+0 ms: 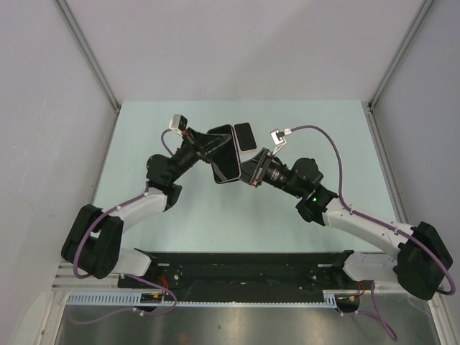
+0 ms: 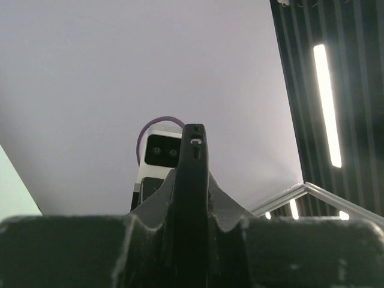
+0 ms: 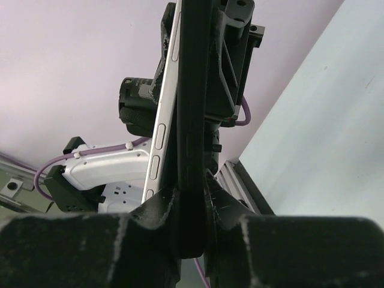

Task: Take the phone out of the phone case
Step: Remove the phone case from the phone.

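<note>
In the top view both arms meet over the table's middle and hold the phone (image 1: pixel 226 154) in the air, black screen up, with the pale rim of its own frame (image 1: pixel 228 180) around it. My left gripper (image 1: pixel 210 147) is shut on the case's left end. My right gripper (image 1: pixel 249 171) is shut on its right end. In the right wrist view the phone's pale edge with button bumps (image 3: pixel 161 138) stands apart from the dark case, which sits between my right gripper's jaws (image 3: pixel 192 192). In the left wrist view my left gripper (image 2: pixel 193 180) clamps a dark edge (image 2: pixel 194 150).
A small dark rounded rectangle (image 1: pixel 246 135) lies just beyond the grippers on the pale green table (image 1: pixel 309 136). Grey walls close in the back and sides. A black rail (image 1: pixel 244 267) runs along the near edge by the arm bases.
</note>
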`<state>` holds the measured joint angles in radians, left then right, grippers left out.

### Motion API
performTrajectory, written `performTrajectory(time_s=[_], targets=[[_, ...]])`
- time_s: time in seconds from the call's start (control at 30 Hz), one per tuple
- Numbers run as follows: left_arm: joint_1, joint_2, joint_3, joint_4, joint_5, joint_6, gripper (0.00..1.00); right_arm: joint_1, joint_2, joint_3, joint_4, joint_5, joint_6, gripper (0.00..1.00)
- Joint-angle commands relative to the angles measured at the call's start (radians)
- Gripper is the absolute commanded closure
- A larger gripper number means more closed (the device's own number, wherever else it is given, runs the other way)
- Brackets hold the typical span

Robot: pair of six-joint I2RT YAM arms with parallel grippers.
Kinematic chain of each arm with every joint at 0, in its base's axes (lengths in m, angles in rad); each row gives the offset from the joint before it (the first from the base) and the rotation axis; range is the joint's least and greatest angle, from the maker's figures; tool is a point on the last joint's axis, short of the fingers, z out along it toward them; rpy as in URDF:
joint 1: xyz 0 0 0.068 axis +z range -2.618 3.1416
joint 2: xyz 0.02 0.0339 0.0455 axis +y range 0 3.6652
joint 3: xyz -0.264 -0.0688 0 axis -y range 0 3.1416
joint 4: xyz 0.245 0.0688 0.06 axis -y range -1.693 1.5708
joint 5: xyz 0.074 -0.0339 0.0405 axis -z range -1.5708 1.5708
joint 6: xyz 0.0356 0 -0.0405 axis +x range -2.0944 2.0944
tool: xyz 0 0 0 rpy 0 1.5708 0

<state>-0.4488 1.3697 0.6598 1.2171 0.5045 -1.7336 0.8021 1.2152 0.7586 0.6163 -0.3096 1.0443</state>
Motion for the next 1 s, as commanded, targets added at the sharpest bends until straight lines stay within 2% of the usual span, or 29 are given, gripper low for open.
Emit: performTrajectory(time_s=[0.0, 0.07, 0.1, 0.17, 0.2, 0.3, 0.37, 0.4, 0.47, 0.57, 0.77, 0.87, 0.97], targets=[[-0.094, -0.035, 0.012, 0.194, 0.088, -0.069, 1.00, 0.008, 0.017, 0.025, -0.157, 0.093, -0.067, 1.00], [-0.094, -0.027, 0.012, 0.193, 0.094, -0.063, 0.92, 0.011, 0.006, 0.024, -0.174, 0.110, -0.081, 1.00], [-0.094, -0.027, 0.011, 0.191, 0.095, -0.061, 0.79, 0.016, 0.004, 0.024, -0.194, 0.118, -0.087, 1.00], [-0.094, -0.026, 0.003, 0.182, 0.095, -0.052, 0.63, 0.016, -0.012, 0.024, -0.222, 0.148, -0.099, 1.00], [-0.094, -0.026, 0.003, 0.174, 0.095, -0.049, 0.47, 0.014, -0.020, 0.024, -0.257, 0.159, -0.115, 1.00], [-0.094, -0.024, 0.001, 0.145, 0.100, -0.035, 0.23, 0.005, -0.063, 0.024, -0.340, 0.210, -0.147, 1.00], [-0.094, -0.023, 0.003, 0.128, 0.104, -0.023, 0.16, -0.003, -0.092, 0.024, -0.386, 0.251, -0.164, 1.00], [-0.094, -0.024, 0.003, 0.111, 0.108, -0.015, 0.05, -0.007, -0.123, 0.021, -0.432, 0.263, -0.182, 1.00], [-0.094, -0.026, 0.000, 0.085, 0.114, 0.012, 0.00, -0.026, -0.160, 0.015, -0.481, 0.308, -0.201, 1.00], [-0.094, -0.041, 0.000, -0.025, 0.111, 0.075, 0.00, -0.055, -0.233, 0.005, -0.582, 0.374, -0.240, 1.00], [-0.094, -0.078, 0.040, -0.345, 0.108, 0.227, 0.00, -0.104, -0.397, -0.011, -0.805, 0.507, -0.297, 1.00], [-0.094, -0.104, 0.053, -0.450, 0.086, 0.271, 0.00, -0.107, -0.437, -0.012, -0.909, 0.620, -0.340, 1.00], [-0.094, -0.141, 0.098, -0.643, 0.065, 0.366, 0.00, -0.110, -0.412, -0.011, -1.036, 0.739, -0.378, 1.00]])
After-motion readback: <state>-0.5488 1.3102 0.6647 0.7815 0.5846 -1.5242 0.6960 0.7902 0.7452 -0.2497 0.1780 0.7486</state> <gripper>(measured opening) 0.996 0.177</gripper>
